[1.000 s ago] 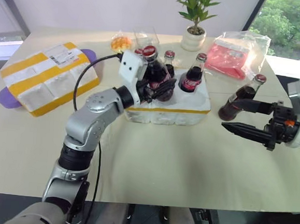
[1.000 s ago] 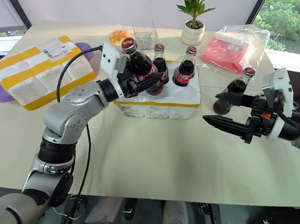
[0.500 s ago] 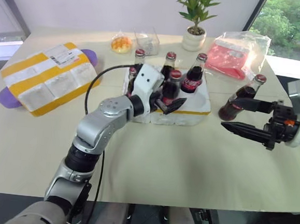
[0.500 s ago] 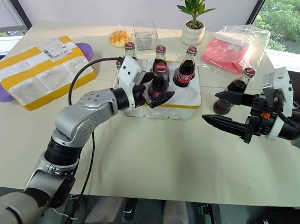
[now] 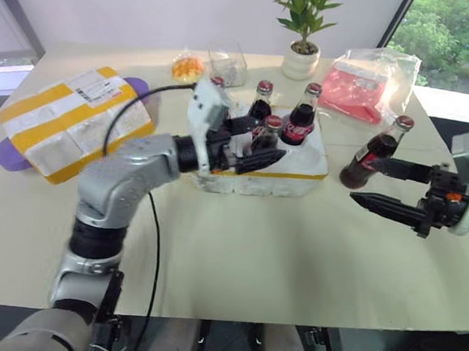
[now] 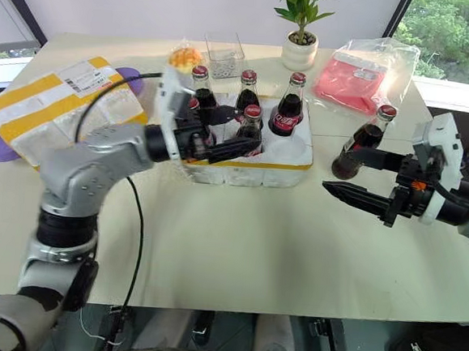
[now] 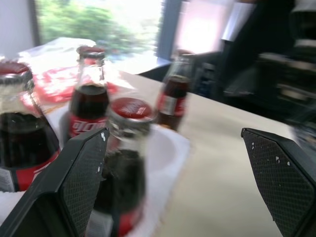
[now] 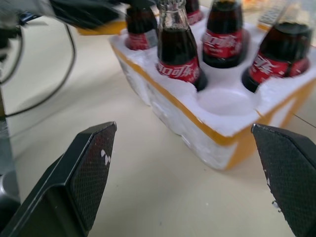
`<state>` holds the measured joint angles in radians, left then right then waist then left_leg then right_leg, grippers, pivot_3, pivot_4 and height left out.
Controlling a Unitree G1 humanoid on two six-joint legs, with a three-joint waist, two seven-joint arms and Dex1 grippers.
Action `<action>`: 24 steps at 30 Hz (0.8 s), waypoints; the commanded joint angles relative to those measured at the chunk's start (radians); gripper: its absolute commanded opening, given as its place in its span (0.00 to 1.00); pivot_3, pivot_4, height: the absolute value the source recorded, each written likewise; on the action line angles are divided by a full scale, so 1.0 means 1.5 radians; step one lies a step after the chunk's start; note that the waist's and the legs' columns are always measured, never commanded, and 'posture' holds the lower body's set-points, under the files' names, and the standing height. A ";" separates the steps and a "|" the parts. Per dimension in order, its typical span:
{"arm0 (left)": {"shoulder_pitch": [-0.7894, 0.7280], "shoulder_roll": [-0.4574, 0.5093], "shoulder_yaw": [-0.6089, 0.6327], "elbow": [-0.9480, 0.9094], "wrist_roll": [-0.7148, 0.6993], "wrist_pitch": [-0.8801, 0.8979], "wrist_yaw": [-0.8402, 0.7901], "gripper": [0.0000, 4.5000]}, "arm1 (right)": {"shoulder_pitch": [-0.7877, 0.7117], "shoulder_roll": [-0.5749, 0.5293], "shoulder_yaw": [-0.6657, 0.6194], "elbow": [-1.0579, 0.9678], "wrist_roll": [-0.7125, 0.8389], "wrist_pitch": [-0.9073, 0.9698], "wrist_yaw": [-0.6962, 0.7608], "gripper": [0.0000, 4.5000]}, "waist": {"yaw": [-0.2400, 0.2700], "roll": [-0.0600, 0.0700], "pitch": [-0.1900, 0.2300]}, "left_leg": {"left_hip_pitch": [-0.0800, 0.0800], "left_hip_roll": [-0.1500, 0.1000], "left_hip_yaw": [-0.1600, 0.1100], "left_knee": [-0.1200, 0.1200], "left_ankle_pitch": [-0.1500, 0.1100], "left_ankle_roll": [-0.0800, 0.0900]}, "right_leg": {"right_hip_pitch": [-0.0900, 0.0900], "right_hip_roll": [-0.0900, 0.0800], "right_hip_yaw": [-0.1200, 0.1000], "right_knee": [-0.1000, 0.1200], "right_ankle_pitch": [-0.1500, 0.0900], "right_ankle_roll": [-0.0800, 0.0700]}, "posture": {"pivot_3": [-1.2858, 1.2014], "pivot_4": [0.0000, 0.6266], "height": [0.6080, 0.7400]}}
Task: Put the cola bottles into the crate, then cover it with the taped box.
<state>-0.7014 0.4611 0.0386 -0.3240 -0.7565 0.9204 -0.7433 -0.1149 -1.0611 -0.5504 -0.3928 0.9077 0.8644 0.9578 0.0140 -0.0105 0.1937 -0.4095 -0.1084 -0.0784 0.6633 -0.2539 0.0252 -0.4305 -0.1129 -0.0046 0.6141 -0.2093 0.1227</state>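
Right eye view: five cola bottles [image 6: 289, 102] are seated in the crate [image 6: 288, 159], the left gripper [image 6: 221, 134] is spread empty beside them, and the sixth bottle [image 6: 358, 149] on the table must next be grasped by the wide-open right gripper [image 6: 336, 169].

Cola bottles [image 6: 289, 107]: dark liquid, red labels, red caps. Crate [image 6: 292, 160]: white foam, thin yellow band. Taped box [image 5: 72, 122]: white, wide yellow stripes, white label. Table [image 5: 293, 253]: beige. Pincer fingers [image 8: 91, 168]: black.
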 commanded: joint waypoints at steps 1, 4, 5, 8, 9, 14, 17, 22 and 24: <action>-0.012 0.067 0.074 -0.019 -0.101 0.041 -0.079 1.00 | 0.017 0.004 -0.049 -0.009 -0.014 -0.012 -0.016 1.00 | 0.000 0.000 0.000 | 0.000 0.000 0.000 0.000 0.000 0.000 | 0.000 0.000 0.000 0.000 0.000 0.000 | 0.52 0.24 1.00; 0.004 0.152 0.114 -0.009 -0.154 0.072 -0.144 1.00 | 0.040 0.016 -0.063 0.009 -0.035 -0.012 -0.041 1.00 | 0.001 0.000 0.000 | 0.000 0.000 0.000 0.000 0.000 0.000 | 0.000 0.000 0.000 0.000 0.000 0.000 | 0.52 0.24 1.00; 0.019 0.193 0.128 -0.009 -0.164 0.078 -0.177 1.00 | 0.049 0.024 -0.068 0.016 -0.042 -0.010 -0.053 1.00 | 0.000 0.000 0.000 | 0.000 0.000 0.000 0.000 0.000 0.000 | 0.000 0.000 0.000 0.000 0.000 0.000 | 0.52 0.24 1.00; 0.051 0.273 0.154 -0.010 -0.192 0.085 -0.237 1.00 | 0.067 0.045 -0.070 0.031 -0.071 -0.026 -0.077 1.00 | 0.000 0.000 0.000 | 0.000 0.000 0.000 0.000 0.000 0.000 | 0.000 0.000 0.000 0.000 0.000 0.000 | 0.52 0.24 1.00; 0.058 0.287 0.157 -0.010 -0.196 0.083 -0.246 1.00 | 0.069 0.050 -0.067 0.034 -0.081 -0.033 -0.084 1.00 | 0.000 0.000 0.000 | 0.000 0.000 0.000 0.000 0.000 0.000 | 0.000 0.000 0.000 0.000 0.000 -0.001 | 0.52 0.24 1.00; 0.168 0.364 0.195 -0.030 -0.145 0.035 -0.276 1.00 | 0.006 0.122 -0.007 0.105 -0.149 -0.071 -0.194 1.00 | -0.002 0.000 0.000 | 0.001 0.000 0.000 0.000 0.000 0.000 | 0.001 -0.002 0.001 -0.001 -0.002 -0.003 | 0.52 0.24 1.00; 0.234 0.376 0.228 -0.059 -0.145 0.022 -0.268 1.00 | -0.041 0.154 0.026 0.159 -0.175 -0.092 -0.218 1.00 | -0.003 0.000 0.000 | 0.001 0.000 0.000 -0.001 0.000 0.000 | 0.000 -0.002 0.001 -0.001 -0.002 -0.003 | 0.52 0.24 1.00; 0.322 0.376 0.288 -0.107 -0.156 0.022 -0.237 1.00 | -0.132 0.185 0.076 0.273 -0.215 -0.127 -0.229 1.00 | -0.002 0.001 0.000 | 0.001 0.000 0.000 -0.001 0.000 0.000 | 0.000 -0.002 0.001 -0.001 -0.002 -0.003 | 0.52 0.24 1.00; 0.345 0.375 0.310 -0.120 -0.166 0.026 -0.223 1.00 | -0.158 0.191 0.093 0.308 -0.226 -0.140 -0.220 1.00 | -0.001 0.001 0.000 | 0.001 0.000 0.000 -0.001 0.000 0.000 | 0.000 -0.002 0.001 -0.001 -0.002 -0.003 | 0.52 0.24 1.00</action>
<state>-0.1874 1.0149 0.4497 -0.4728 -0.9825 0.9664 -1.0920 -0.3330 -0.7757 -0.4114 0.0526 0.5788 0.6827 0.6184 0.0121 -0.0085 0.1941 -0.4082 -0.1080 -0.0783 0.6613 -0.2539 0.0246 -0.4305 -0.1154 -0.0030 0.6132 -0.2116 0.1183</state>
